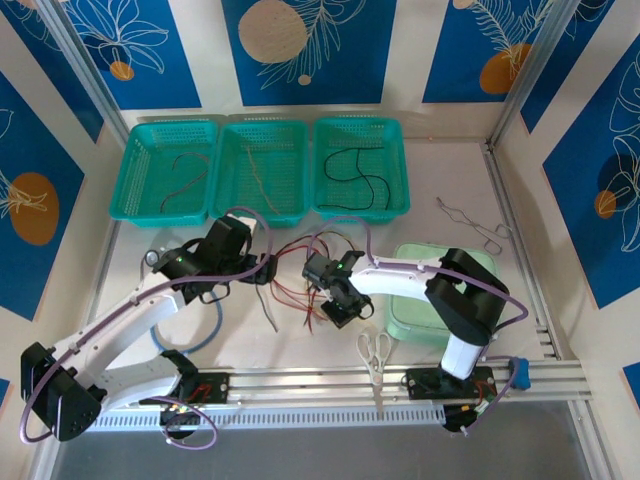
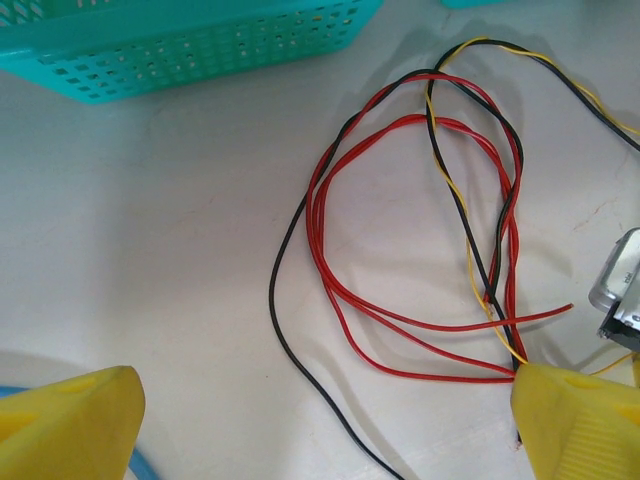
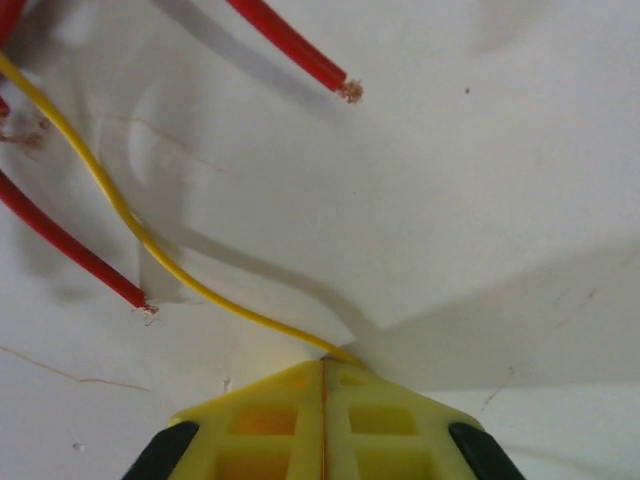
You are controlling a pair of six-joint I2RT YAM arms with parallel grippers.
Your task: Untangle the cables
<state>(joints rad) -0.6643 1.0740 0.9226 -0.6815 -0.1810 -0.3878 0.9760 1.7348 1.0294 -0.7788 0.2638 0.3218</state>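
The right fingers (image 3: 323, 400) are clenched together, and a yellow cable (image 3: 130, 225) runs straight into the seam between their tips, so they are grasping it. Ahead of these fingers and to their left, two red cable ends (image 3: 300, 55) lie loose on the white desk (image 3: 480, 150) with bare frayed strands showing, clear of the grip.

The left fingers (image 2: 70, 420) are spread wide and released, holding nothing. The cables (image 2: 510, 250) lie on the desk ahead of them and toward their right tip: red loops, a black strand and a thin yellow one cross each other, and several strands gather into a bunch that meets that right tip. A teal basket (image 2: 200, 45) sits beyond the left tip.

From above, the tangle of cables (image 1: 300, 285) rests on the desk between the left fingers (image 1: 262, 268) and the right fingers (image 1: 340, 310), which stand near each other. Beyond both, three teal baskets (image 1: 260, 210) stand in a row, each with a single cable inside. Scissors (image 1: 375, 350) lie just behind the right fingers.
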